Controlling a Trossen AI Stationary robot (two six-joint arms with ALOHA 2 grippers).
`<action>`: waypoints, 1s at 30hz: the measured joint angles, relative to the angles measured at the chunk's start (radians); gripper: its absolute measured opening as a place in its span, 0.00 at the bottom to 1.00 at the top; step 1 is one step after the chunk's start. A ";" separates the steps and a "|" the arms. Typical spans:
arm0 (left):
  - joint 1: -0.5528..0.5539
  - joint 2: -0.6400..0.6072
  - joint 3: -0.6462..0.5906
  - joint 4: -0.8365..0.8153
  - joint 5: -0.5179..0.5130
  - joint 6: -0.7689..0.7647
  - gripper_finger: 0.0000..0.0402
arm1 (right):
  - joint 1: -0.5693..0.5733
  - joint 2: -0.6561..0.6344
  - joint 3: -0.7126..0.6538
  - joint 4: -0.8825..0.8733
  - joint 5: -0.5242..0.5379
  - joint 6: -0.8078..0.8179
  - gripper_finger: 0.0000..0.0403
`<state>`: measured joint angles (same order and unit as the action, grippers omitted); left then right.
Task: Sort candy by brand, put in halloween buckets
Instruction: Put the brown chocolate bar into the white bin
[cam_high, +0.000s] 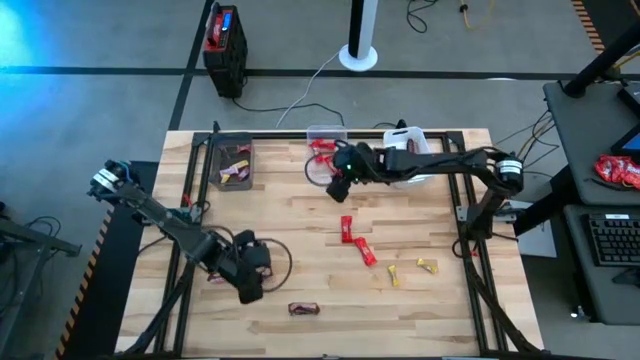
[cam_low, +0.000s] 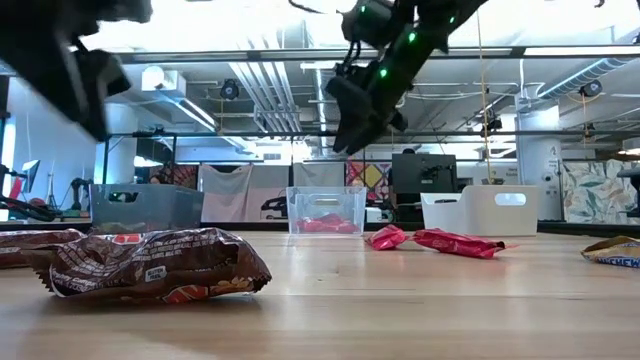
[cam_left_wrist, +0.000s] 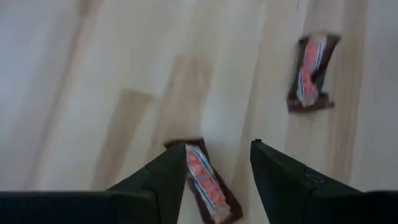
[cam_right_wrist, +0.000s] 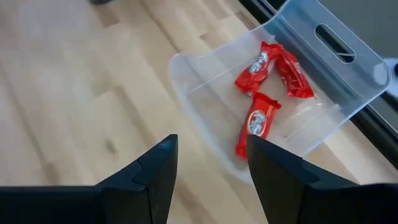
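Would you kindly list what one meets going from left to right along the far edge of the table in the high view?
Dark grey bin holding a few candies → clear bin with red bars inside → right gripper, open just beside that bin → white bin, partly under the right arm.

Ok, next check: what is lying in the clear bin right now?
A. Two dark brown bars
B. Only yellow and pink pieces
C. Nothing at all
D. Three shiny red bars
D. The right wrist view looks down into the clear bin and shows three red bars on its floor, with the right gripper open and empty above the bin's near edge.
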<state>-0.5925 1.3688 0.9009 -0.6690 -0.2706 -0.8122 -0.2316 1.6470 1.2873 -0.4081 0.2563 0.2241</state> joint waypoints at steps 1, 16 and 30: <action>-0.011 0.019 0.000 -0.001 0.000 -0.024 0.41 | 0.020 -0.007 -0.003 -0.011 0.026 0.002 0.45; -0.070 0.165 -0.014 -0.007 -0.094 -0.201 0.55 | 0.193 -0.055 -0.022 -0.030 0.137 0.073 0.49; -0.125 0.246 -0.112 0.077 -0.086 -0.254 0.62 | 0.201 -0.055 -0.039 -0.045 0.164 0.104 0.49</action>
<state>-0.7177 1.6145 0.7891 -0.5925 -0.3569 -1.0659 -0.0303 1.5921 1.2479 -0.4534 0.4201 0.3277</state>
